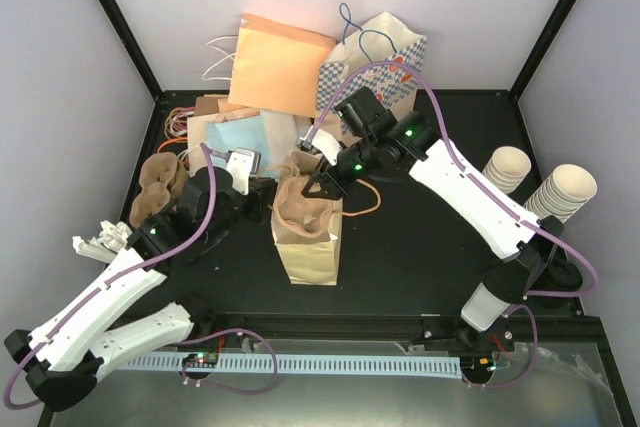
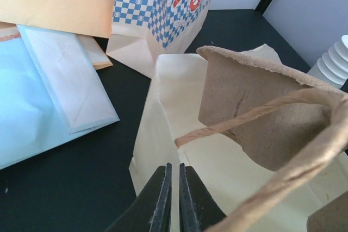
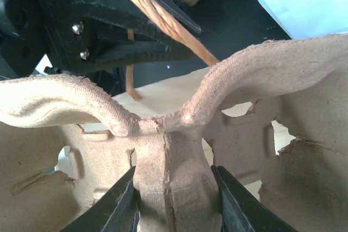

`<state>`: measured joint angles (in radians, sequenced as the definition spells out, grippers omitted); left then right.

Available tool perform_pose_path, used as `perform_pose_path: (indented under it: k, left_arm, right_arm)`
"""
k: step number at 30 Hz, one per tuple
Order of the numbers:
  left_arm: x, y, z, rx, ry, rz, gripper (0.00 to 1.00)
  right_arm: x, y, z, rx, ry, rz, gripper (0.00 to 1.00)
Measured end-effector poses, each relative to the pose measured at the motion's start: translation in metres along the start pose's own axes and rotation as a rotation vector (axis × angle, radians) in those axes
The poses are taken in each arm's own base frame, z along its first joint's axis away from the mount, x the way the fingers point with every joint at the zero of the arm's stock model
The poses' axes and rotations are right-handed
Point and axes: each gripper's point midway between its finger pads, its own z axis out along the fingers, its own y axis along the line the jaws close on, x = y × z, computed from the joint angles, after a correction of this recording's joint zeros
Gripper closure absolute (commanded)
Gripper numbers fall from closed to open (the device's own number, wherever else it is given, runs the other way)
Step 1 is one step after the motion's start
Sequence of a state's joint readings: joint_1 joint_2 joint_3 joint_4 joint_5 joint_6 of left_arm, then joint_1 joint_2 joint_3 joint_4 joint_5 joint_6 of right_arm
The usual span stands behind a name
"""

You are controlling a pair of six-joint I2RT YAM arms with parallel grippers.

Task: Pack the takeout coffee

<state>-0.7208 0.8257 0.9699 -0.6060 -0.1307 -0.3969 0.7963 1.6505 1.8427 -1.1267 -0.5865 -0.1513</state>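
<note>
Takeout coffee unseen; right end effector (image 3: 173,170) clamps cup carrier (image 3: 247,74).

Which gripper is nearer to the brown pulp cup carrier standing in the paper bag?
Right. The right gripper clamps the cup carrier by its middle ridge. The left gripper is closed on the wall of the paper bag, beside the cup carrier and not touching it.
</note>
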Motion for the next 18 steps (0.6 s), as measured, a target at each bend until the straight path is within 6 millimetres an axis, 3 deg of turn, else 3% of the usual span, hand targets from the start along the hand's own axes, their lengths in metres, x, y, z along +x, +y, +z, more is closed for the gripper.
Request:
perform_pose_path:
  k: [5,11,18]
  left_arm:
    - [-0.001,0.002,0.000,-0.011,-0.004,0.000,0.99]
    - [-0.003,0.007,0.000,-0.030,-0.011,0.001,0.98]
    - [-0.004,0.011,0.000,-0.042,-0.015,0.009,0.98]
  right_arm:
    - [0.007,-0.006,0.000,0.037,0.033,-0.028,0.65]
    - [-0.001,-0.027,0.004,0.123,0.062,-0.037,0.64]
    - [0.014,-0.044,0.013,0.220,0.137,-0.060,0.64]
